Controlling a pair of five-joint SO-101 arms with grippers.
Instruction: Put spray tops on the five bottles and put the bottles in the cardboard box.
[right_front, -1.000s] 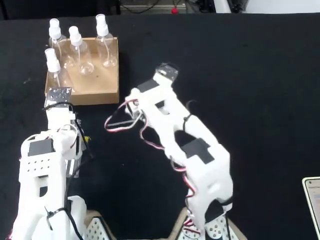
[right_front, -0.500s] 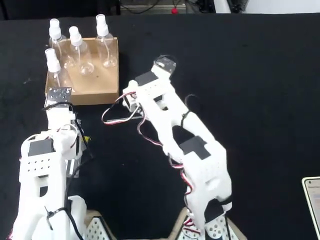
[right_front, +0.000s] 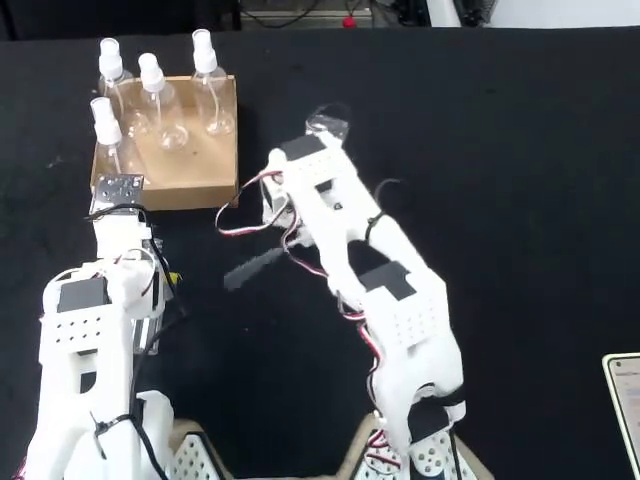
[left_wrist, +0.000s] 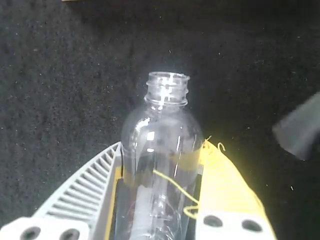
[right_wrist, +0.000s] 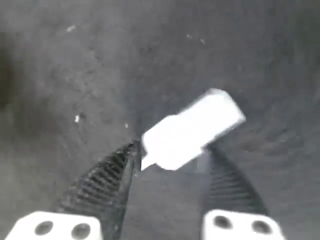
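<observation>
An open-necked clear bottle with no top stands between the fingers of my left gripper, which is shut on its body. In the high view that gripper sits just in front of the cardboard box. Several capped bottles stand upright in the box. My right gripper has a white spray top tilted across its fingertips and is closing on it. In the high view the right gripper hangs to the right of the box, over the black cloth.
A blurred pale streak shows over the cloth between the two arms, and a similar grey blur sits off to the side of the held bottle. A white flat object lies at the right edge. Black cloth stretches open on the right.
The right arm has turned its gripper a little in about the same place. The pale streak between the arms is new. The left arm has kept still.
</observation>
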